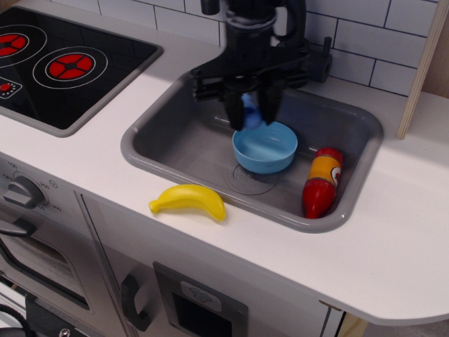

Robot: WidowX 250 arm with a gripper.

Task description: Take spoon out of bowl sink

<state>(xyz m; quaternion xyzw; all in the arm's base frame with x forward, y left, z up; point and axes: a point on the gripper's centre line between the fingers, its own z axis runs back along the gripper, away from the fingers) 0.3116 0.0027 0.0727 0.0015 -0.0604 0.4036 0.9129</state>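
Note:
My black gripper [250,116] hangs over the grey sink [175,144], just above and left of the light-blue bowl [264,147]. Its fingers are shut on the spoon [250,111], whose light-blue handle shows between them; the grey scoop is hidden. The spoon is lifted clear of the bowl. The bowl stands upright in the middle of the sink and looks empty.
A red-and-yellow toy bottle [322,181] lies in the sink to the right of the bowl. A yellow toy banana [187,201] lies on the white counter in front of the sink. A black stovetop [63,67] with red rings is at the left.

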